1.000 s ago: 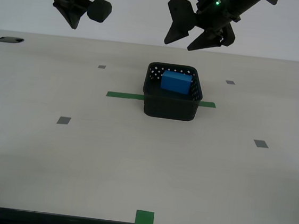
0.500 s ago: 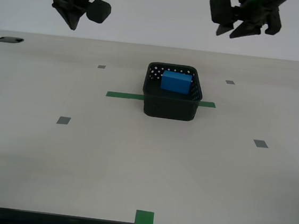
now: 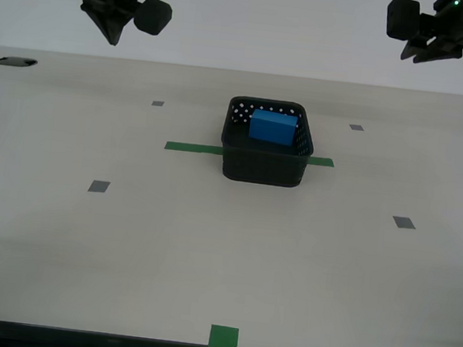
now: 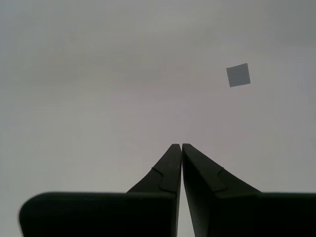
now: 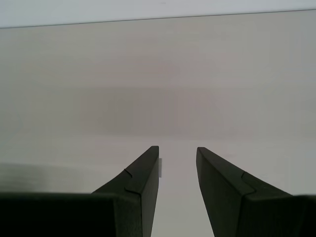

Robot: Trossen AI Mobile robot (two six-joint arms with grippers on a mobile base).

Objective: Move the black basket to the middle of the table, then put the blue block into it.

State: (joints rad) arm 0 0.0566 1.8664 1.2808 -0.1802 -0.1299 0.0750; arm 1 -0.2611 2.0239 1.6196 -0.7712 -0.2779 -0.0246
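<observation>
the blue block [image 3: 272,126] lies inside the black basket [image 3: 263,169], which sits mid-table [image 3: 125,237] over the green tape strip [image 3: 193,147]. the block looks rigid, light and smooth-faced, best pinched across its short sides; the basket's stiff rim would suit a grip. the first gripper [image 5: 177,148] has its fingers slightly spread and holds nothing; the second gripper [image 4: 178,144] has them pressed together. both arms hang high, and there is open room all round the basket, far from any edge.

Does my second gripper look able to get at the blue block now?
Probably yes: the blue block lies uncovered in the open-topped black basket; my second gripper must open first.
</observation>
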